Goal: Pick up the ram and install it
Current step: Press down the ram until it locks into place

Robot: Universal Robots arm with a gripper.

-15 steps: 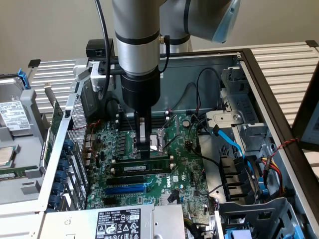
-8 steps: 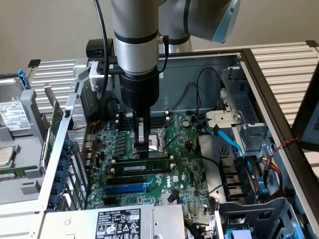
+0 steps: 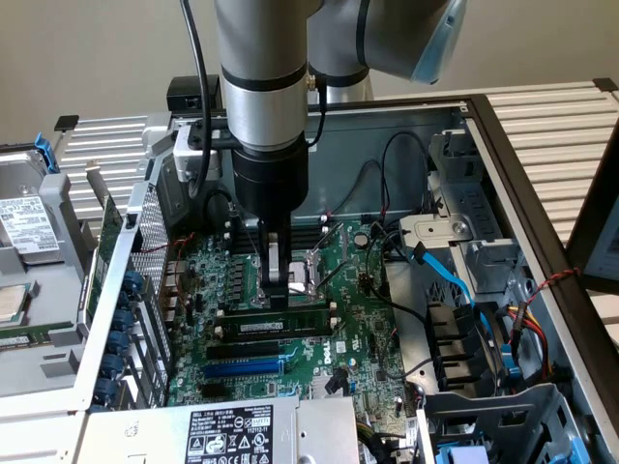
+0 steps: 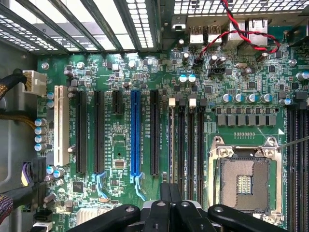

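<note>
The ram [image 3: 290, 317] is a long green stick with a white label, standing on edge in the first black memory slot on the motherboard [image 3: 368, 319]. My gripper [image 3: 278, 296] comes straight down onto the middle of its upper edge and is shut on it. In the wrist view the ram [image 4: 171, 140] appears edge-on as a thin line running away from the dark fingers [image 4: 164, 193], in line with the slot. Beside it lie empty black slots [image 4: 190, 145] with white end clips.
A blue expansion slot [image 4: 135, 133] runs parallel to the memory slots, and the open CPU socket [image 4: 244, 181] lies on the other side. Blue and black cables [image 3: 445, 275] and a drive cage crowd the exterior view's right. A labelled power supply [image 3: 232, 430] sits in front.
</note>
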